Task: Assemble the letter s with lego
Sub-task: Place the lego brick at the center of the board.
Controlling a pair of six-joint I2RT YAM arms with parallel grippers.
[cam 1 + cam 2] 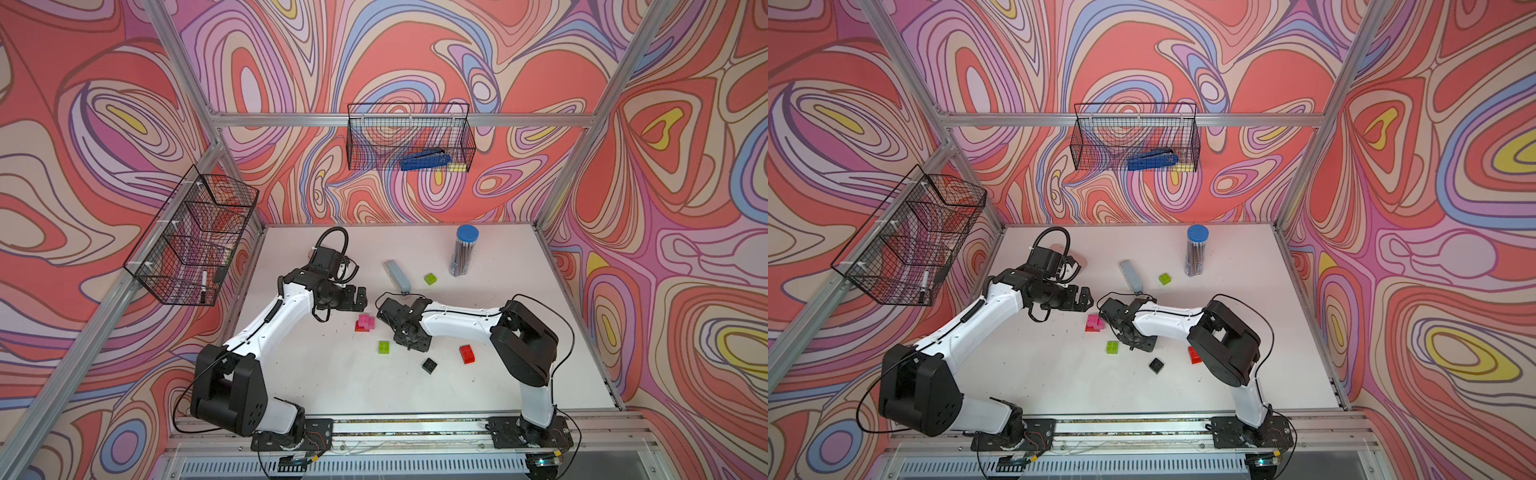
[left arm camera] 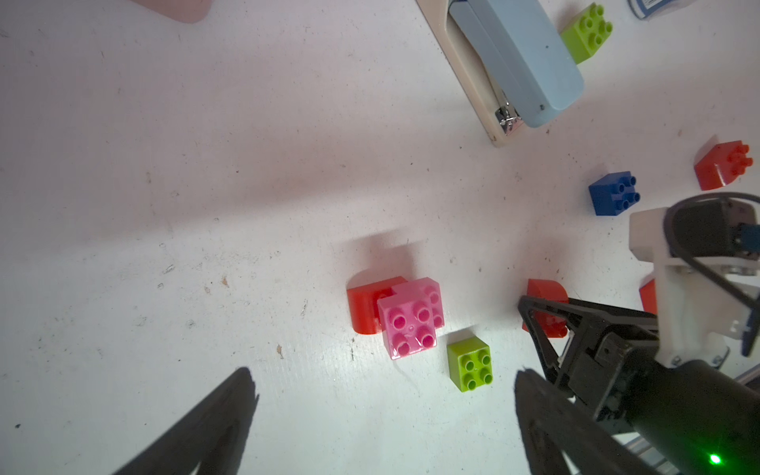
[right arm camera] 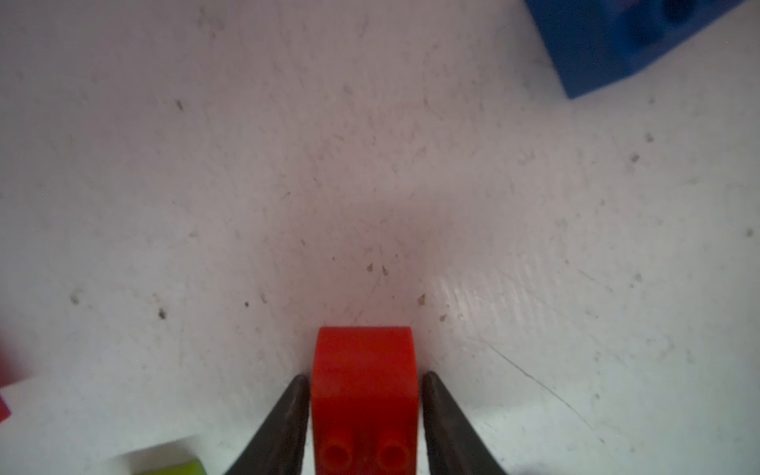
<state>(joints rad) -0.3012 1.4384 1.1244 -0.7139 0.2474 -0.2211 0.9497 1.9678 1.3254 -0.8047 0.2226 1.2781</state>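
A pink-on-red lego stack [image 1: 365, 322] [image 2: 407, 325] stands mid-table. My right gripper [image 1: 409, 338] [image 3: 365, 376] points down beside it; its fingers flank a rounded red brick [image 3: 364, 370] [image 2: 547, 290] that rests on the table, with thin gaps on both sides, so it is open. My left gripper [image 1: 361, 299] [image 2: 382, 372] hovers wide open and empty above the stack. Loose bricks lie around: lime green [image 1: 384, 347] [image 2: 469, 364], another lime green [image 1: 430, 279], black [image 1: 429, 365], red [image 1: 467, 354], blue [image 2: 613, 193] and a further red one [image 2: 721, 164].
A grey-blue stapler [image 1: 397, 275] lies behind the right gripper. A blue-capped tube of pencils [image 1: 463, 251] stands at the back right. Wire baskets hang on the back wall [image 1: 409, 137] and the left wall [image 1: 193, 237]. A pink case corner [image 2: 181, 8] shows in the left wrist view.
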